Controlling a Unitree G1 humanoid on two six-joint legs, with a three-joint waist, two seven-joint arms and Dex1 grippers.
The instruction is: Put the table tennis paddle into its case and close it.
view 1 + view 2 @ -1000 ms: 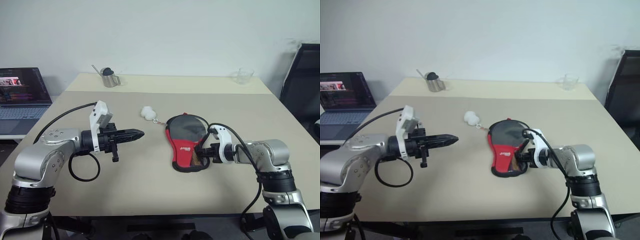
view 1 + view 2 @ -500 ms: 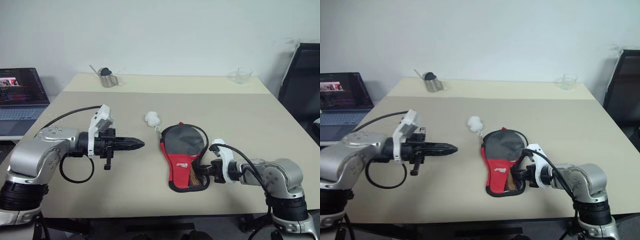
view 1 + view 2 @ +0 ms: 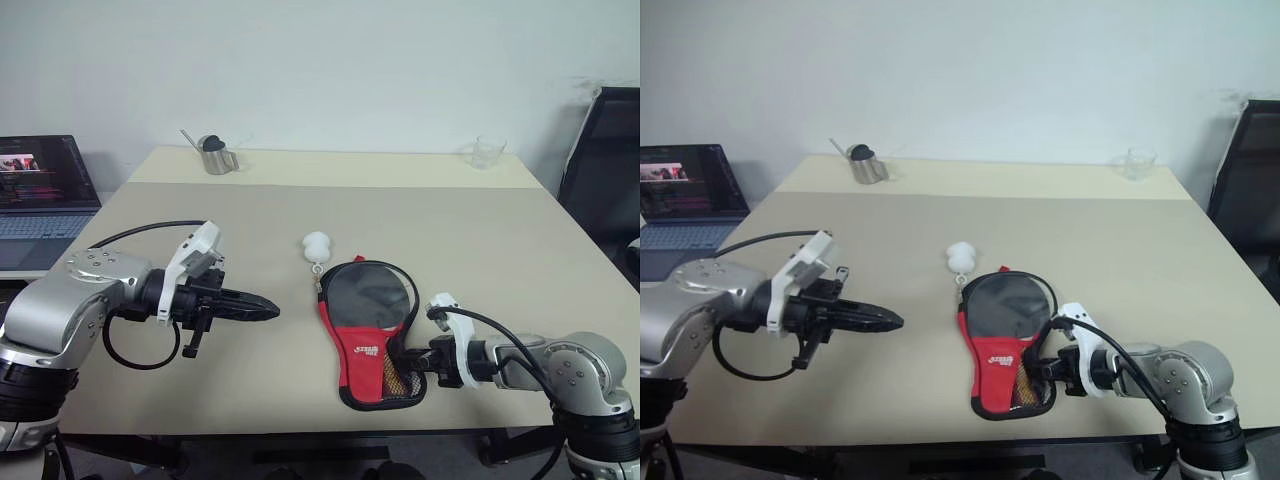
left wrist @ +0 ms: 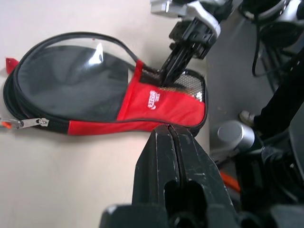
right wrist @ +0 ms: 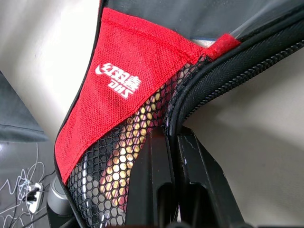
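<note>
the table tennis paddle (image 5: pixel 121 156) is already inside the case (image 3: pixel 367 322): its red and yellow striped handle is seen through the black mesh at the narrow end in the right wrist view, and the dark blade is seen under the clear panel of the round end. the case lies flat on the counter (image 3: pixel 500 240), near its front edge, with the narrow end toward the robot. insertion is judged done; closing is judged unfinished, since in the left wrist view the zipper pull (image 4: pixel 28 123) sits at the far round end and one side of the rim appears to gape, though how far the zip is drawn cannot be told. a white ball charm (image 3: pixel 317 244) lies on its cord just beyond the round end.

the right end effector (image 3: pixel 418 357) is brought up against the mesh corner at the narrow end of the case. its fingers are closed together, and in the right wrist view the black zip edge of the case is seen running down between them, so it is judged to be pinching that edge.

the left end effector (image 3: pixel 262 311) is held above the counter, well apart from the case and pointing toward it. its fingers are pressed fully together and nothing is held in them.

a metal cup (image 3: pixel 215 156), a glass (image 3: pixel 487 151) and a laptop (image 3: pixel 45 190) are left untouched further off.
</note>
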